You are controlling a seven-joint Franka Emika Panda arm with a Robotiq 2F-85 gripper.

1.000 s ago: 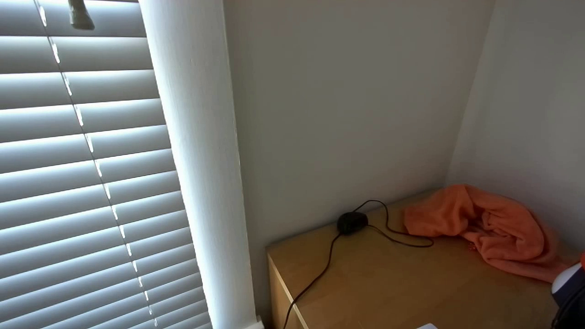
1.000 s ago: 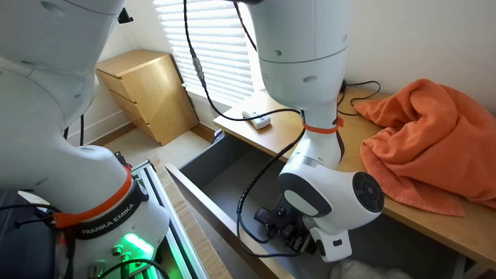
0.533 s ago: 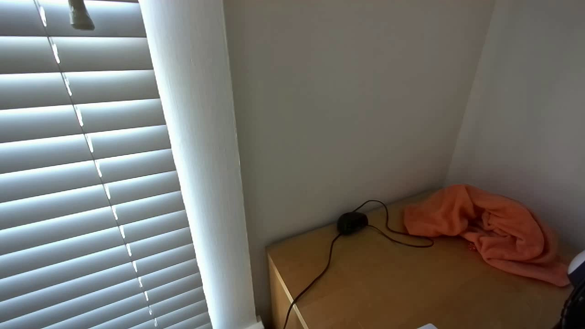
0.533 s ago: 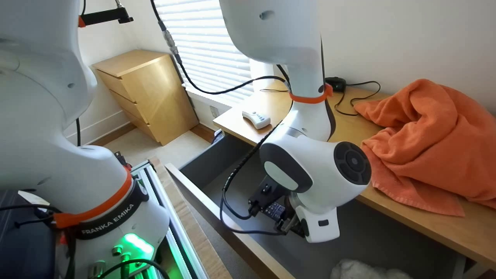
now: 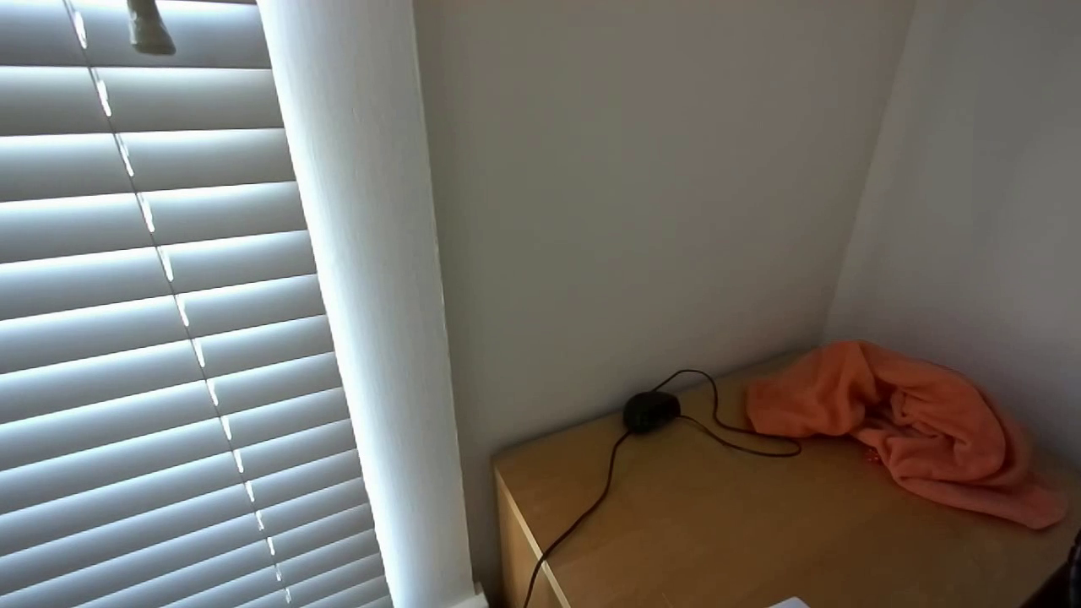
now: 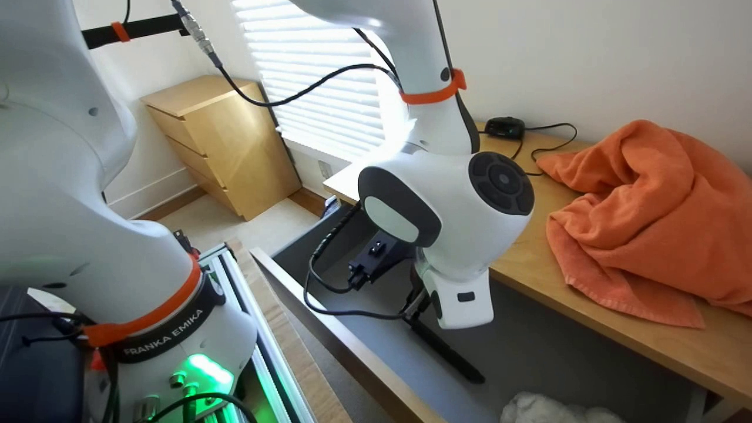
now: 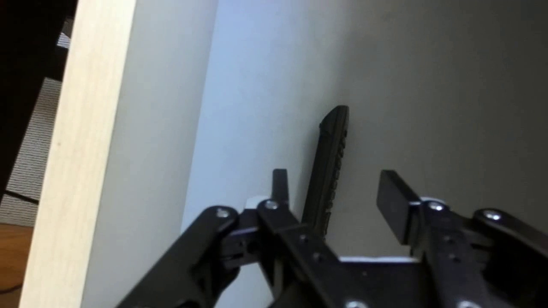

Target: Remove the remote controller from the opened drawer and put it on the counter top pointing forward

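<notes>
Can't see the whole remote controller (image 7: 326,167) down in the drawer (image 7: 85,154), tbh: in the wrist view the gripper (image 7: 334,192) covers one end, and it's too dark to read. In an exterior view the arm (image 6: 440,223) hides most of the gripper over the drawer, the orange cloth (image 6: 658,229) above the drawer gets cut off at the right, and some white fluffy thing (image 6: 558,409) inside the drawer is chopped by the bottom edge, so idk what it is. The counter top (image 6: 531,249) above the drawer runs out of both exterior views, with a chunk hidden behind the arm. A white object (image 5: 790,603) up there shows just one corner.
</notes>
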